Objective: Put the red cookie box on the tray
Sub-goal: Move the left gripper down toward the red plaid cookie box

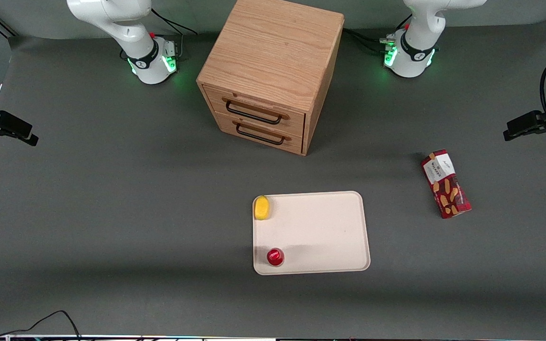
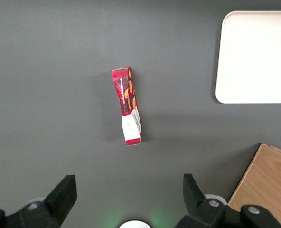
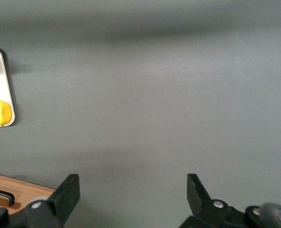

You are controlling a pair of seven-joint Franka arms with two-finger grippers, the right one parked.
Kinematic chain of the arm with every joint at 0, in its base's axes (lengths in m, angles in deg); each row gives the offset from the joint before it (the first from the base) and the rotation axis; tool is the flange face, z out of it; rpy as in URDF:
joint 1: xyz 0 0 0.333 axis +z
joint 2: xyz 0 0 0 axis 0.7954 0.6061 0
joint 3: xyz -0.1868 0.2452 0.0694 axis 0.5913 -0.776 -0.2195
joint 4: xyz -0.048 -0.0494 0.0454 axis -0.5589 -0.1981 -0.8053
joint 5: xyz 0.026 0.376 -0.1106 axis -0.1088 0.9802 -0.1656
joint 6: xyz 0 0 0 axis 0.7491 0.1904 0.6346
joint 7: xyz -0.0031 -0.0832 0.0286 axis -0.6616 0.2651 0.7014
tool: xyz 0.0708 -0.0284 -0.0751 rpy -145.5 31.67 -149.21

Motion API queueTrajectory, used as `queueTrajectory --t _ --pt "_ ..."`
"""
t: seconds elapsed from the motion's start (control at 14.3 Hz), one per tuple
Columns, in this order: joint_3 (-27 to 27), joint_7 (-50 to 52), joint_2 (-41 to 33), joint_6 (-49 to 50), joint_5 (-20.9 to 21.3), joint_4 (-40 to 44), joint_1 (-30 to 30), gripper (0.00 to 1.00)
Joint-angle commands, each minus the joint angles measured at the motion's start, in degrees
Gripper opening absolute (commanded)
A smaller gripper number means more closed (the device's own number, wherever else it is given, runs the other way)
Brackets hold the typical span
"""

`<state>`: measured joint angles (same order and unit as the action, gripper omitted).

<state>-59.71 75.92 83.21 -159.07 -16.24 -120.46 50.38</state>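
red cookie box (image 1: 445,184) lies flat on the table toward the working arm's end, well apart from the tray (image 1: 318,232); likely light, crushable cardboard, best pinched across its narrow width mid-length; gripper (image 2: 126,190) hovers above, spread wide, empty.

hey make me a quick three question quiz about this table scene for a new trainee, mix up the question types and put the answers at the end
1. True or false: the red cookie box already lies on the tray.
2. Which two small things sit on the tray? A) a yellow object and a small round red object B) two boxes C) a cup and a spoon
3. Fill in: the left gripper hangs above the table with its fingers ____.

Key:
1. False; the box lies flat on the table, apart from the tray, toward the working arm's end.
2. A
3. open, holding nothing
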Motion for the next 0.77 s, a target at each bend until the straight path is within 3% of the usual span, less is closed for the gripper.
queueTrajectory --t 0.0,0.21,0.7 --pt "0.31 0.98 1.06 -0.20 0.75 -2.10 0.56 1.00" --pt "0.05 0.98 0.62 -8.61 1.11 -12.01 1.08 1.00" --pt "-2.50 1.24 3.95 -42.00 -0.56 -36.98 1.35 1.00"
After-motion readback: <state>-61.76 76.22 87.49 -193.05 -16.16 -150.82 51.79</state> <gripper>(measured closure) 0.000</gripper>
